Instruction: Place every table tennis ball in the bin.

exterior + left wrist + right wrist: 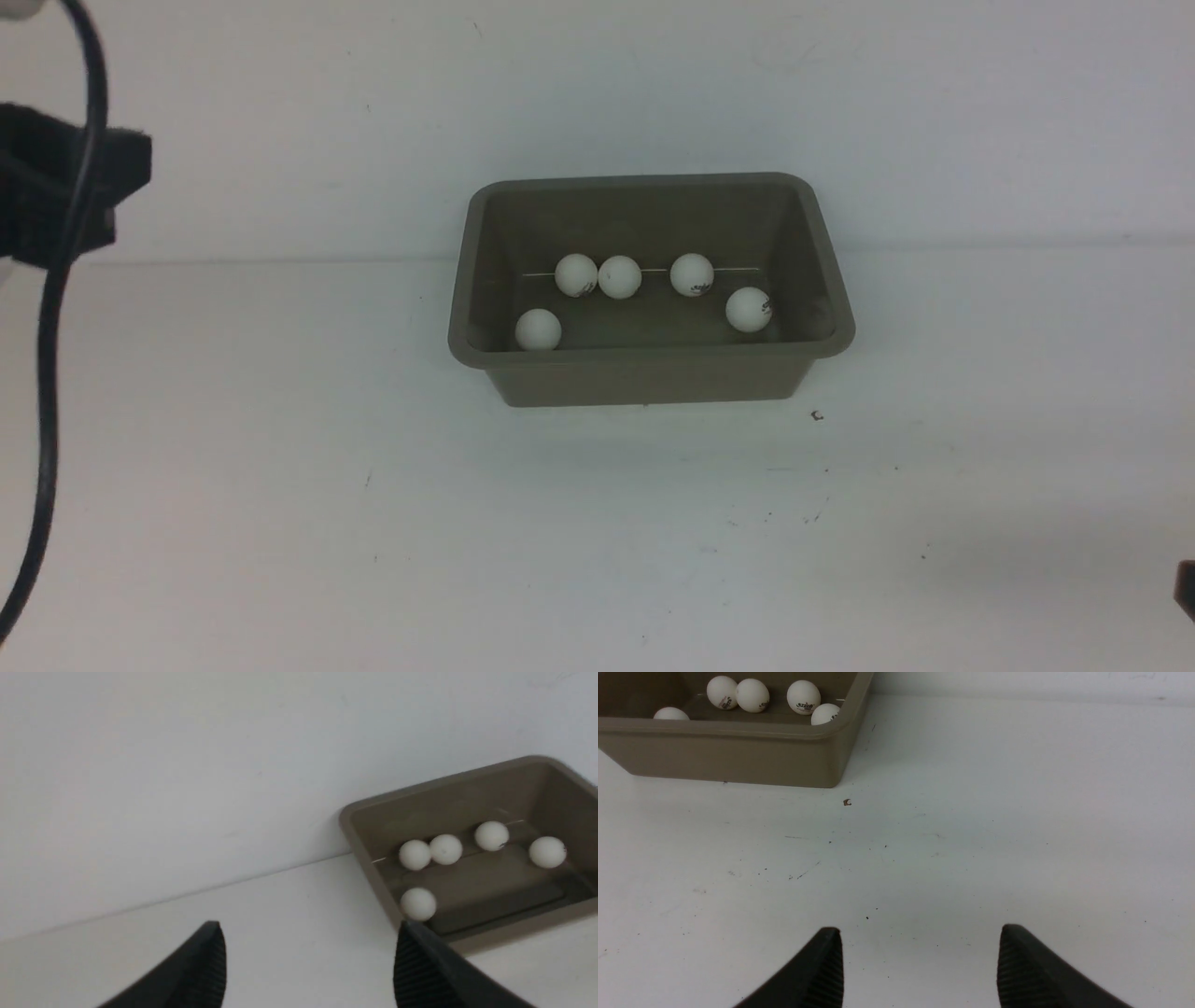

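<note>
The grey-brown bin stands in the middle of the white table against the back wall. Several white table tennis balls lie on its floor: a touching pair and one more along the far side, one at the right, one at the near left corner. All of them show in the left wrist view, e.g., inside the bin. My left gripper is open and empty, off to the bin's left. My right gripper is open and empty over bare table, right of the bin.
A black cable and part of the left arm hang at the far left of the front view. A small dark speck lies on the table by the bin's near right corner. The white wall rises directly behind the bin.
</note>
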You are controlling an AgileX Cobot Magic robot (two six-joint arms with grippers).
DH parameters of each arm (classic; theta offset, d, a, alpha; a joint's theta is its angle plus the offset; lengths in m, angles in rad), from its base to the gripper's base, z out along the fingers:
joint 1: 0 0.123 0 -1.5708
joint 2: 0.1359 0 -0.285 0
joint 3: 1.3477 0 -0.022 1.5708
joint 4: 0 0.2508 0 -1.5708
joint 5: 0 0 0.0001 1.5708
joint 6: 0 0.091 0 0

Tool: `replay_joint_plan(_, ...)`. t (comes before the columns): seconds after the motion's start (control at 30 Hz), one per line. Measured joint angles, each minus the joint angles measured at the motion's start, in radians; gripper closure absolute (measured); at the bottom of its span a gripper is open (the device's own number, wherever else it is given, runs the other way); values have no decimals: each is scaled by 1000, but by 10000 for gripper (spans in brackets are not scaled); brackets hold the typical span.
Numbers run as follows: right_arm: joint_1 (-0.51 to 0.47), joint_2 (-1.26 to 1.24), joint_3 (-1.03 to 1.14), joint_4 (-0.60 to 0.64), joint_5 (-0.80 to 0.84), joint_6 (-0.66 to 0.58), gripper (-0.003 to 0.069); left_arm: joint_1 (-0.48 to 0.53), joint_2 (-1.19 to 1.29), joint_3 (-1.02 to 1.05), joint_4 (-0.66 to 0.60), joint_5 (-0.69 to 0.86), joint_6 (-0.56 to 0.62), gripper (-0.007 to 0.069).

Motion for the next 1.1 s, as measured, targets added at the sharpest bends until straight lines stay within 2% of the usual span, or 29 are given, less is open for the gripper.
replay_joint_plan(0.27, 0, 0, 0, 0, 0, 0, 251, 65, -217, 246, 0, -16, 1, 187)
replay_joint_plan(0.53, 0, 0, 0, 0, 0, 0, 251, 74, -510, 591, 16, -138, 1, 187)
replay_joint_plan(0.7, 0, 0, 0, 0, 0, 0, 251, 74, -650, 735, 15, -216, 0, 187)
replay_joint_plan(1.1, 0, 0, 0, 0, 0, 0, 251, 74, -895, 892, 11, -237, -34, 187)
